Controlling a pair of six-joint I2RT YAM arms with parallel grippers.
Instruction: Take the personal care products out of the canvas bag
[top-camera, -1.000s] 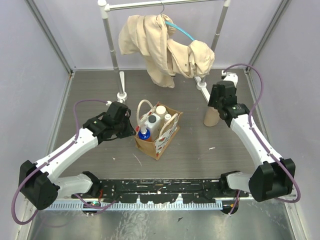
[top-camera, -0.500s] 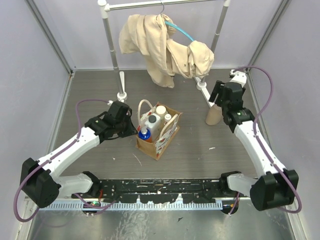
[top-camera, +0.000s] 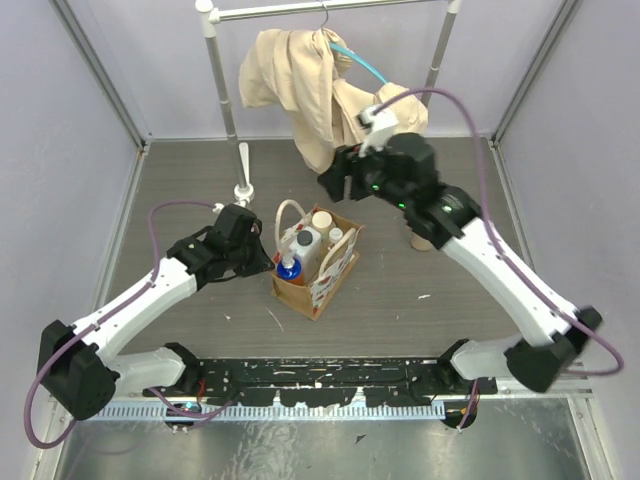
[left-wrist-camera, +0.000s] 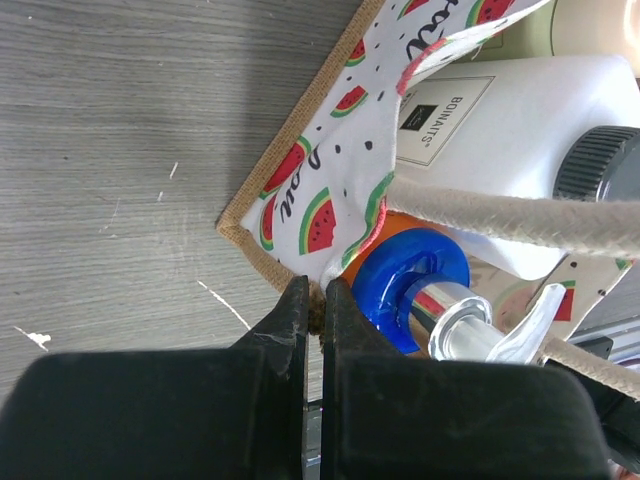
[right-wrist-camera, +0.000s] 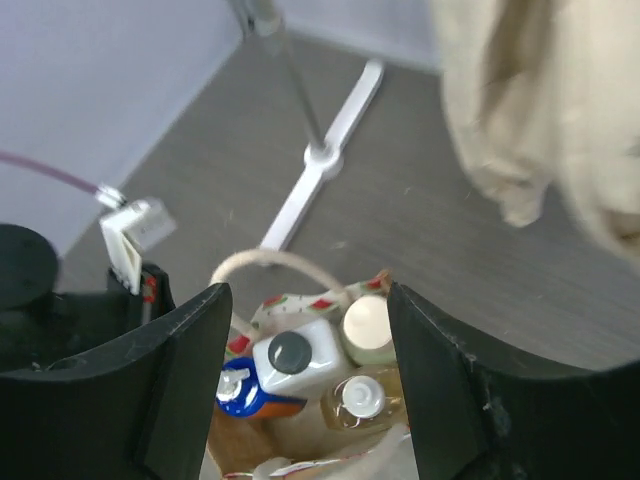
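The canvas bag (top-camera: 328, 278) stands mid-table, its watermelon-print lining (left-wrist-camera: 320, 190) showing. My left gripper (top-camera: 270, 262) (left-wrist-camera: 315, 300) is shut on the bag's brown rim at its left corner. Inside the bag are a blue-capped bottle (right-wrist-camera: 243, 393) (left-wrist-camera: 410, 285), a white bottle with a dark cap (right-wrist-camera: 296, 354) (left-wrist-camera: 500, 120), a cream-lidded jar (right-wrist-camera: 368, 322) and an amber bottle (right-wrist-camera: 360, 398). My right gripper (top-camera: 335, 182) (right-wrist-camera: 307, 295) hangs open high above the bag with nothing between its fingers. A peach bottle (top-camera: 420, 240) stands on the table at the right, partly hidden by the right arm.
A clothes rack with a beige garment (top-camera: 320, 95) spans the back; its white foot (top-camera: 243, 188) stands just behind the bag. The bag's rope handle (right-wrist-camera: 275, 262) loops up over its contents. Walls close in on both sides.
The right gripper has let go of the peach bottle, and its arm has swung left from there to above the bag. The left gripper has stayed on the rim.
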